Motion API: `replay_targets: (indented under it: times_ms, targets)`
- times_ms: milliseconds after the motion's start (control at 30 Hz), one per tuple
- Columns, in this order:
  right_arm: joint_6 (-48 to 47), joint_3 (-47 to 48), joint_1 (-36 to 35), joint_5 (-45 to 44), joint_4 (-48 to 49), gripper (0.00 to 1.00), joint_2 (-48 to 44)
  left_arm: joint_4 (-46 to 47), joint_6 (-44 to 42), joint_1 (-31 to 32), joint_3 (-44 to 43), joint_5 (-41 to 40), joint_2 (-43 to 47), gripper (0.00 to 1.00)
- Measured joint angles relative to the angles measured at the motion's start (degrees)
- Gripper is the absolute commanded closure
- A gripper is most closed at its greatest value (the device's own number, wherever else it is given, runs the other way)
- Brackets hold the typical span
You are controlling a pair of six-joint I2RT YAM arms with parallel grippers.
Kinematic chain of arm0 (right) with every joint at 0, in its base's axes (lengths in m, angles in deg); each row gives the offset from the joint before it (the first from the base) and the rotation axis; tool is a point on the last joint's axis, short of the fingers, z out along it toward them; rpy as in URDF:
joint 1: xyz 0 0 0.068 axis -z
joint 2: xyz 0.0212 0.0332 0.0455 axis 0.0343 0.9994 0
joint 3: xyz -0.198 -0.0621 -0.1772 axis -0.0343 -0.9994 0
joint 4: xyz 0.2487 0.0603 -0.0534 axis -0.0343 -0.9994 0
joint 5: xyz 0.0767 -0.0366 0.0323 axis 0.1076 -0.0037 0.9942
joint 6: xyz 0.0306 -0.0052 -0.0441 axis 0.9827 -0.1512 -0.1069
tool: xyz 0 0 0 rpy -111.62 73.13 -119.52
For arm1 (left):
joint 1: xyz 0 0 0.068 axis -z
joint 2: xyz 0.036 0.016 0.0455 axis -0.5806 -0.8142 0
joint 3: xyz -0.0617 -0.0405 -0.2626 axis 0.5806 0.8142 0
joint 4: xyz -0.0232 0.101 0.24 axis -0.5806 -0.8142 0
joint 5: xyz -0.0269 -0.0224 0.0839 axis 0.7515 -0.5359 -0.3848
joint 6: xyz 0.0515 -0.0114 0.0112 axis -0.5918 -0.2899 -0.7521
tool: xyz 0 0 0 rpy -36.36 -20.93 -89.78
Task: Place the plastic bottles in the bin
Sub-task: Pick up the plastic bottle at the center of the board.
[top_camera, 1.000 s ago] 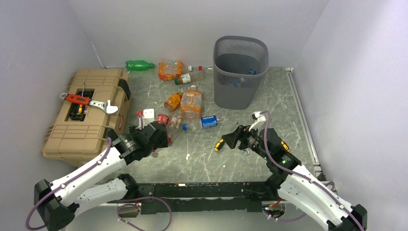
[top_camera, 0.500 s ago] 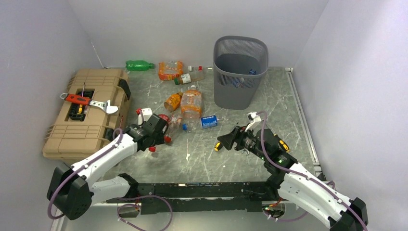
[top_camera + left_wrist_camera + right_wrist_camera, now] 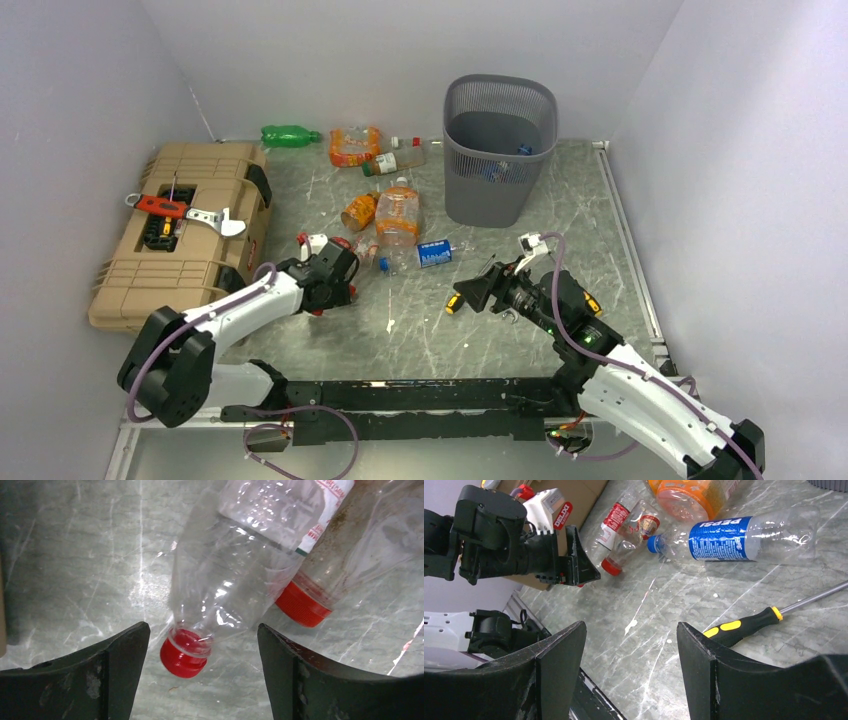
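Note:
My left gripper (image 3: 342, 283) is open over two clear red-capped bottles. In the left wrist view the nearer bottle (image 3: 235, 575) has its red cap (image 3: 183, 658) between my spread fingers (image 3: 120, 655), untouched; a second bottle (image 3: 360, 545) lies to its right. My right gripper (image 3: 478, 290) is open and empty above the floor. A Pepsi bottle (image 3: 744, 537) with a blue label and an orange-tinted bottle (image 3: 398, 212) lie ahead. A green bottle (image 3: 288, 134) and others lie near the back wall. The dark grey mesh bin (image 3: 498, 148) stands at the back, with bottles inside.
A tan toolbox (image 3: 180, 232) with a red tool and a wrench on top lies at the left. A black-and-yellow screwdriver (image 3: 744, 626) lies by my right gripper. Walls close in on three sides.
My left arm has lowered, bringing its open gripper down around the red-capped bottle's neck. My right gripper has hardly moved, still open.

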Motion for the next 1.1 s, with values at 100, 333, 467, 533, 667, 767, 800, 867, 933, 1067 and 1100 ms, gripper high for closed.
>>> replay_targets:
  times_ms: [100, 333, 467, 533, 667, 767, 800, 867, 933, 1067, 1100]
  targets:
    - [0.02, 0.0, -0.02, -0.02, -0.13, 0.3, -0.13, 1.6, 0.37, 0.0, 0.0, 0.92, -1.2, 0.23]
    - [0.02, 0.0, -0.04, -0.35, -1.42, 0.3, -0.83, 4.68, 1.55, 0.0, 0.02, 2.93, -3.58, 0.48]
    - [0.02, -0.02, -0.07, -0.63, -2.64, 0.3, -1.4, 5.95, 2.23, 0.0, 0.55, 3.87, -3.37, 0.65]
    - [0.0, -0.02, -0.07, -0.92, -2.78, 0.3, -1.53, 5.97, 2.27, 0.0, 1.01, 4.26, -2.45, 0.72]
    - [0.0, -0.02, -0.09, -0.94, -2.93, 0.3, -1.4, 5.14, 2.14, 0.0, 1.36, 4.76, 1.25, 0.84]
    - [0.0, 0.0, -0.13, -0.94, -2.93, 0.3, -1.36, 3.41, 2.12, 0.26, 1.33, 4.79, 6.1, 0.98]
    - [0.0, 0.0, -0.15, -0.94, -2.95, 0.3, -1.36, 2.32, 2.1, 0.57, 1.27, 4.79, 8.13, 1.0]
    - [-0.07, 0.0, -0.15, -0.94, -3.08, 0.29, -1.36, -0.39, 1.84, 1.62, 0.52, 4.76, 12.2, 1.0]
    - [-0.26, 0.22, -0.15, -0.94, -3.74, 0.28, -1.31, -3.74, 0.87, 3.21, -1.75, 4.76, 16.44, 1.0]
    - [-1.29, 2.97, -0.15, -0.44, -6.1, 0.27, 0.24, -8.55, -5.18, 5.64, -11.06, 6.88, 20.24, 1.0]
    - [-1.57, 4.04, -0.15, -0.07, -6.6, 0.27, 0.94, -8.94, -7.02, 5.84, -13.31, 7.74, 20.28, 1.0]
